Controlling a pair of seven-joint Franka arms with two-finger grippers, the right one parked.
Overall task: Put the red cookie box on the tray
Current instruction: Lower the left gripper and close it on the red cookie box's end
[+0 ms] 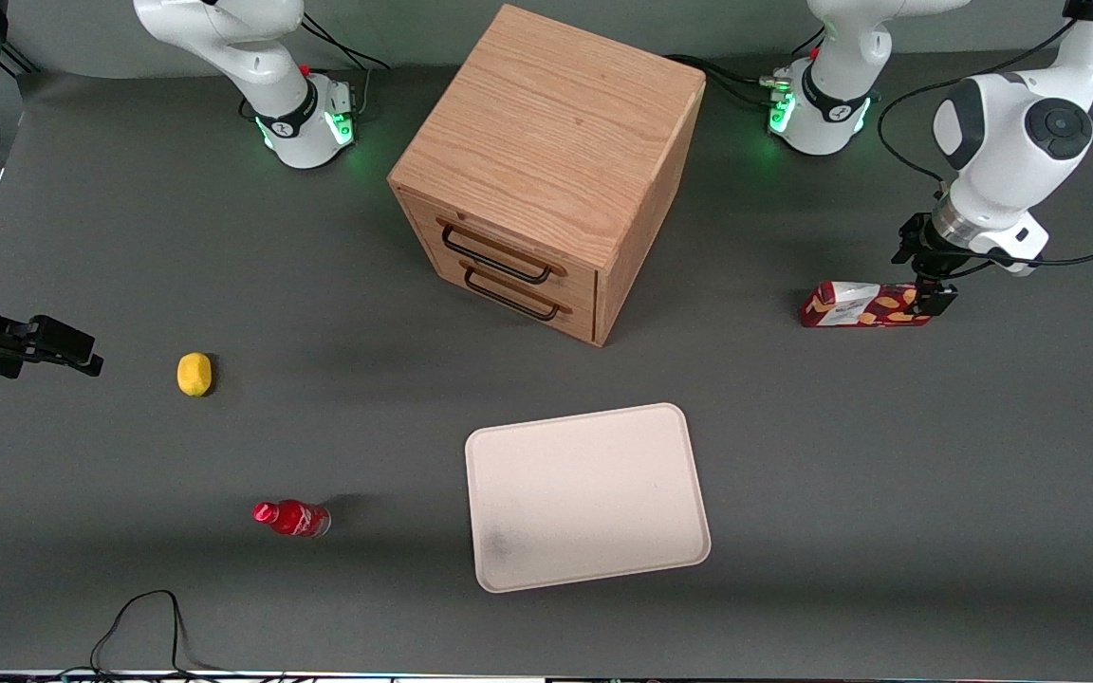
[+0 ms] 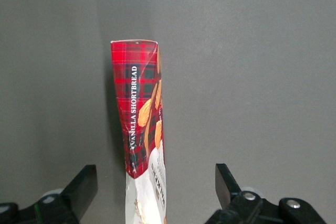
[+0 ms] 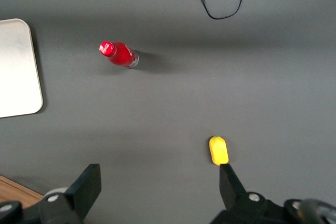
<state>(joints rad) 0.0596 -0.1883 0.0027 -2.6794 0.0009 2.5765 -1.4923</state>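
Hovering over the dark-red end of the red cookie box, the left arm's claw has its two fingers spread wide. In the wrist view the fingers stand well apart with the carton between them, nearer one finger than the other, touching neither. So: spread and empty, nothing gripped yet.

Box status: lying on the grey tabletop toward the working arm's end, white panel end pointing toward the wooden drawer cabinet. Tartan print, "vanilla shortbread" lettering readable on the side. Can't say from the front view how high the claw sits above it.

Tray: cream-white, nothing on it, faint grey smudge near one corner. It's nearer the front camera than the cabinet and well apart from the box.

Progress, my read: early. Approach to the box still lacks the descent; grasp, lift, carry and set-down are all outstanding. Box is off-centre in the claw's gap, so the fingers may want a small sideways correction before closing, or the carton will get shoved as one finger hits first.

Other stuff on the tabletop, toward the parked arm's end: small red bottle and a yellow lemon-like object. Neither is on the path from box to tray.
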